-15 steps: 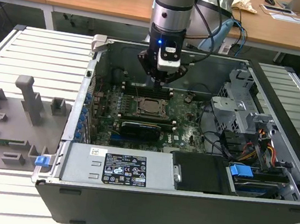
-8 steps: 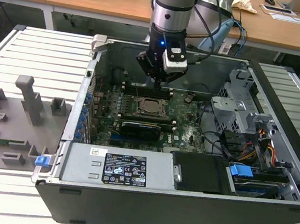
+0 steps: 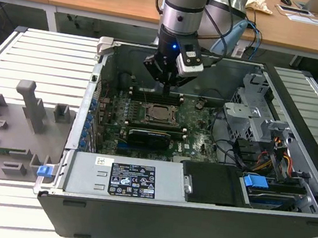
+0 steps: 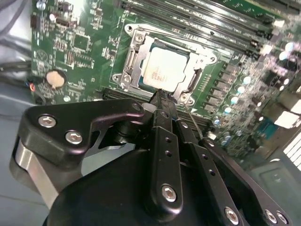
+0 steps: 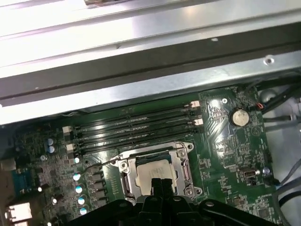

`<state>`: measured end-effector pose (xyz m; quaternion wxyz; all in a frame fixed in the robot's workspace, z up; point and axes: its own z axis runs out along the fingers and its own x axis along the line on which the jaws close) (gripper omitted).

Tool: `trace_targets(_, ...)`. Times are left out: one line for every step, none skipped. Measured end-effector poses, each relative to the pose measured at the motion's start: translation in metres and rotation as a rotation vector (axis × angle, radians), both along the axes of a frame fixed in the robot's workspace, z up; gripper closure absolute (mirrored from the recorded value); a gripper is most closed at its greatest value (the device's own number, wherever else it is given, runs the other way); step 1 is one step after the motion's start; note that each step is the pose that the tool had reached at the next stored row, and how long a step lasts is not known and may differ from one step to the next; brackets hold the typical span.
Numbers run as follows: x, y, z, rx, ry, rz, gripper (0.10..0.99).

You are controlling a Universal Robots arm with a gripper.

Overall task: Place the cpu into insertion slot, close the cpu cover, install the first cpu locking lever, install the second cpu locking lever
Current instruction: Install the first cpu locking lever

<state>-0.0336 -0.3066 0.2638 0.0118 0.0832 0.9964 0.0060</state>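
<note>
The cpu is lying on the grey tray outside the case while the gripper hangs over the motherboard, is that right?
Not quite. The cpu sits in the insertion slot on the motherboard, not on a tray outside the case, as the second wrist view shows. The gripper does hang over the motherboard.

I see a grey parts tray [image 3: 4, 134] lying just outside the computer case [image 3: 192, 223], on the exterior view's left; a wooden desk [image 3: 104, 0] stands beyond it.

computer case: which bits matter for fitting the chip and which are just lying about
For the job:
chip
cover frame
socket
gripper

Just lying about:
memory slots
coin battery
power supply
grey stand beside the case
</note>
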Motion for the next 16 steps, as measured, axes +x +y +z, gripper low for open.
trace_targets(0.0, 0.0, -0.0001, 0.0, 0.0, 0.017, 0.98)
trace_targets(0.0, 0.0, -0.0002, 0.0, 0.0, 0.038, 0.98)
trace_targets(0.0, 0.0, -0.0004, 0.0, 0.0, 0.058, 0.98)
trace_targets(0.0, 0.0, -0.0006, 0.0, 0.0, 0.082, 0.98)
trace_targets(0.0, 0.0, -0.001, 0.0, 0.0, 0.124, 0.98)
trace_targets(-0.0001, 0.0, -0.0012, 0.0, 0.0, 0.15, 0.98)
trace_targets(-0.0009, 0.0, -0.0013, 0.0, -0.0001, 0.163, 0.98)
trace_targets(-0.0036, 0.0, -0.0013, 0.0, -0.0001, 0.167, 0.98)
trace_targets(-0.0056, 0.0, -0.0013, 0.0, 0.0, 0.168, 0.98)
trace_targets(-0.0084, -0.0001, -0.0013, 0.0, 0.0, 0.169, 0.98)
trace_targets(-0.012, 0.0, -0.0013, 0.0, -0.0001, 0.17, 0.98)
trace_targets(-0.0143, 0.0, -0.0013, 0.0, -0.0001, 0.17, 0.98)
trace_targets(-0.017, 0.0, -0.0013, 0.0, -0.0001, 0.17, 0.98)
trace_targets(-0.0197, 0.0, -0.0013, 0.0, -0.0001, 0.17, 0.98)
trace_targets(-0.0223, 0.0, -0.0013, 0.0, -0.0001, 0.17, 0.98)
trace_targets(-0.0249, 0.0, -0.0013, 0.001, -0.0002, 0.17, 0.98)
